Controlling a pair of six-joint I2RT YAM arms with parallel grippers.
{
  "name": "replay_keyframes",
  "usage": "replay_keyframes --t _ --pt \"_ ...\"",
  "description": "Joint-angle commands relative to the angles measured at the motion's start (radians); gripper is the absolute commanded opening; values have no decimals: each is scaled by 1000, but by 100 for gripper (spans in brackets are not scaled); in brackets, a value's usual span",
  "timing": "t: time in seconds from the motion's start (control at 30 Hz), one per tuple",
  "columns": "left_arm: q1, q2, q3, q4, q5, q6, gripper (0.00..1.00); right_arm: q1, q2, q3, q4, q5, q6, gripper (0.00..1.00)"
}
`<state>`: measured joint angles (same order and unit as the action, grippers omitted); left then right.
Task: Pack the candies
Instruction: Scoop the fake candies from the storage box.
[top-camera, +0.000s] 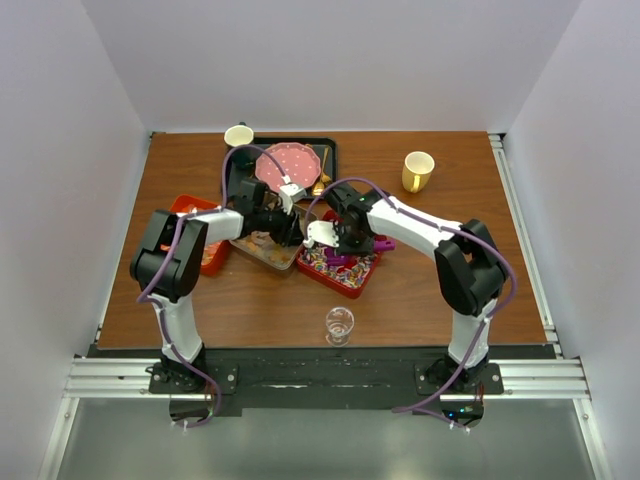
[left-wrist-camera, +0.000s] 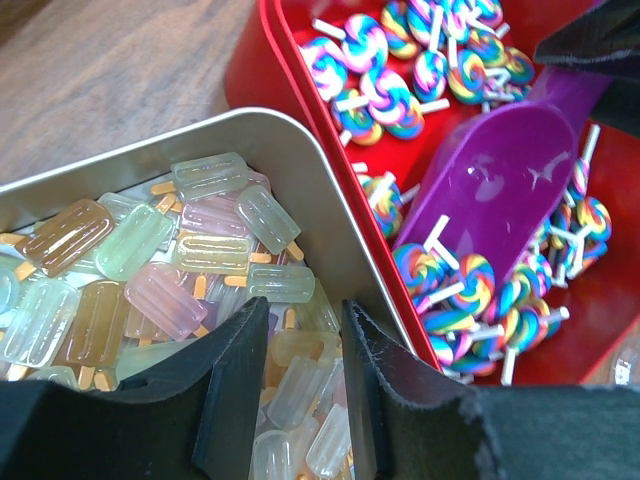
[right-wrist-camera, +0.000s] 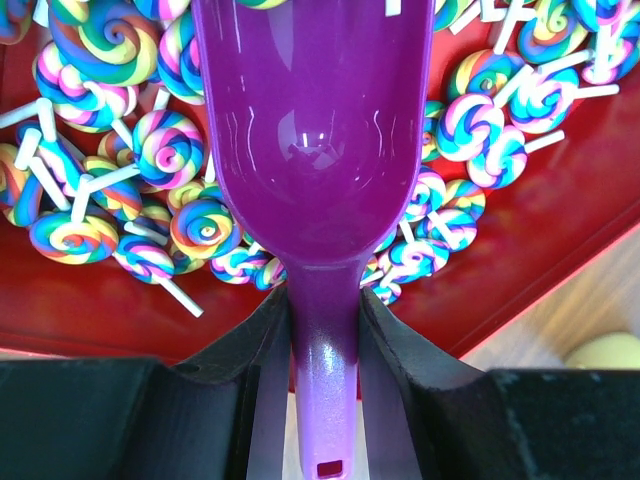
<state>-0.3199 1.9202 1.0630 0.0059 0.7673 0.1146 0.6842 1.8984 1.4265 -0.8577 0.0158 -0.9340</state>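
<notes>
The right claw (right-wrist-camera: 325, 300) is clamped on the handle of a purple scoop (right-wrist-camera: 315, 150). The scoop's bowl stretches straight away from it among swirled lollipop candies (right-wrist-camera: 200, 225), their sticks pointing every way, in a red tray (right-wrist-camera: 560, 230). The left claw (left-wrist-camera: 303, 318), half open and empty, hangs over pastel popsicle gummies (left-wrist-camera: 210, 250) lying flat in a silver tin (left-wrist-camera: 335, 240).

Bright, even light from above — soft shadows on the table (top-camera: 250, 310). White glare on the purple scoop (right-wrist-camera: 300, 150) and the candies (left-wrist-camera: 210, 250) — wrist views sharp.
</notes>
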Motion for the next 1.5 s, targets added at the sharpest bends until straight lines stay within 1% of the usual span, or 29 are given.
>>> replay_keyframes --t 0.0,0.17,0.2,0.23,0.27,0.3,0.37,0.57,0.77,0.8,0.83,0.87,0.9,0.93,1.0,1.03,1.47 --pt "-8 -6 38 2 53 -20 41 31 70 42 149 -229 90 0" --pt "7 -9 60 -3 58 -16 41 15 45 -15 238 -286 173 0" --pt "8 -10 66 -39 59 -15 41 6 36 -40 253 -301 182 0" --pt "12 -12 80 -46 63 -10 42 2 25 -57 269 -321 185 0" --pt "16 -15 87 -64 64 -9 42 0 10 -82 323 -335 181 0" --pt "19 -21 92 -73 67 -6 42 -2 -28 -134 351 -342 172 0" --pt "30 -35 106 -110 69 13 43 -2 -51 -170 394 -355 137 0" --pt "67 -84 106 -207 82 71 43 -8 -90 -239 442 -367 101 0" --pt "99 -131 94 -260 87 115 43 -9 -117 -256 442 -361 80 0" --pt "102 -130 106 -276 96 138 45 -9 -113 -236 427 -366 77 0" --pt "108 -125 120 -300 128 154 45 -11 -81 -212 352 -381 70 0" --pt "114 -109 135 -358 141 167 45 -11 -61 -181 308 -396 72 1" --pt "117 -99 159 -383 157 189 46 -15 -38 -125 268 -414 70 10" --pt "120 -93 167 -398 187 197 46 -17 -19 -98 194 -428 64 13" --pt "124 -87 175 -422 199 211 46 -25 13 -54 146 -458 55 21" --pt "124 -86 178 -419 204 212 46 -26 17 -45 117 -461 43 23" --pt "125 -84 192 -425 187 215 46 -35 93 63 8 -461 61 34"
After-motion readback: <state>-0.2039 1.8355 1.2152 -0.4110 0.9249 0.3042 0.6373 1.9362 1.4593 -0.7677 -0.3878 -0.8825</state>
